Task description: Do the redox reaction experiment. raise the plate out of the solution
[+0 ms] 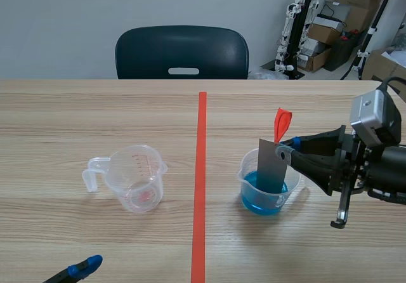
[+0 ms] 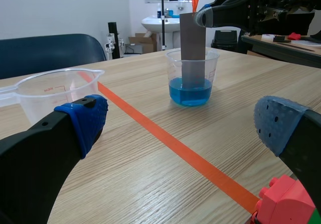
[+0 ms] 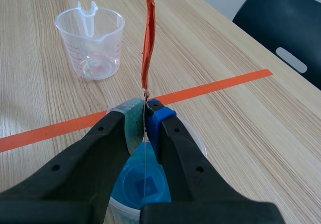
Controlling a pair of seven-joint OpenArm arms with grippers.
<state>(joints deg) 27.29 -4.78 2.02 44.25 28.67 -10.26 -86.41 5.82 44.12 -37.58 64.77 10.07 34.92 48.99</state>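
Note:
A grey metal plate [image 1: 271, 166] with an orange-red tag [image 1: 280, 124] on its top stands upright in a clear beaker [image 1: 266, 194] of blue solution, right of the tape line. Its lower part is still in the liquid [image 2: 190, 91]. My right gripper [image 1: 287, 152] is shut on the plate's upper edge; in the right wrist view the thin plate [image 3: 145, 153] is pinched edge-on between the pads, the tag [image 3: 148, 38] rising above them and the beaker [image 3: 143, 186] below. My left gripper [image 2: 175, 128] is open, low at the near left [image 1: 89, 266], well short of the beaker [image 2: 191, 78].
An empty clear measuring cup [image 1: 130, 177] with a handle stands left of the orange tape line [image 1: 200, 188]. A dark chair [image 1: 182, 52] sits behind the table's far edge. Boxes and equipment stand at the back right.

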